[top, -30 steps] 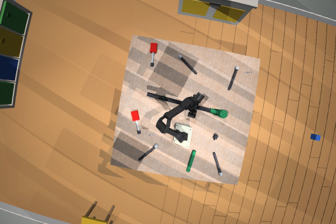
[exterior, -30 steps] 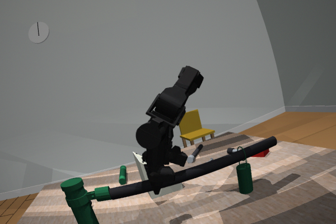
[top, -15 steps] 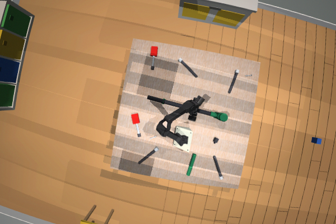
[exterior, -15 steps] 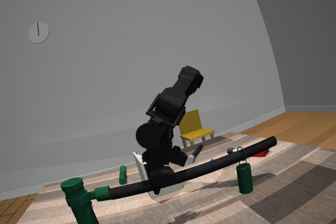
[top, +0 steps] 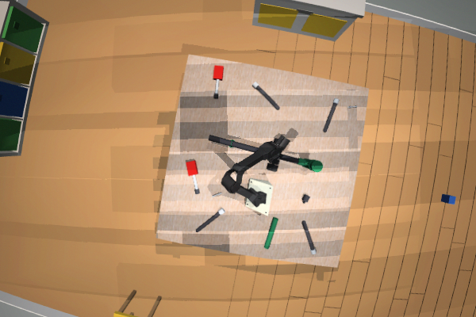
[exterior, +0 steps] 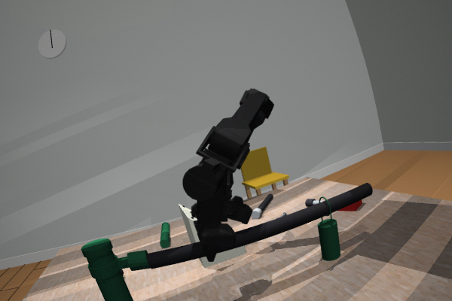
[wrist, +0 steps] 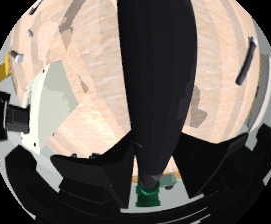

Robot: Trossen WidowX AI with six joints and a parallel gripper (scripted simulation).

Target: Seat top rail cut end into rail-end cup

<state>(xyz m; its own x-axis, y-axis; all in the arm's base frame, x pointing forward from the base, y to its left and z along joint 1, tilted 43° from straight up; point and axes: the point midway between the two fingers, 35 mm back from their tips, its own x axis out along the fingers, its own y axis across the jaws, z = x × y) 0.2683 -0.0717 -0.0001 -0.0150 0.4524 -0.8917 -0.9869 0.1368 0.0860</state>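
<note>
Rail (top: 243, 145) (exterior: 286, 223) (wrist: 158, 75) in gripper (top: 282, 151) (exterior: 212, 253) (wrist: 150, 131) — end at green cup (top: 305, 163) (exterior: 138, 260) (wrist: 148, 192)

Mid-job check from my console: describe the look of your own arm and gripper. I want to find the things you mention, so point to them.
The arm (top: 254, 158) (exterior: 220, 147) is matte black throughout, with blocky links, a rounded joint housing and an open, bracket-like frame. The gripper (exterior: 212, 256) (wrist: 150, 131) is black too, with two broad, angular fingers that taper toward their tips. No cables or markings are visible.

The long rail (top: 243, 146) (exterior: 282, 224) (wrist: 156, 75) looks like smooth, matt black plastic or coated metal. Beside its end, the big post (top: 316, 166) (exterior: 111, 282) has a smooth green finish with a faint sheen; beneath the rail, the tabletop (top: 317, 206) (exterior: 377, 263) (wrist: 101, 75) looks like pale, streaky-grained wood.
</note>
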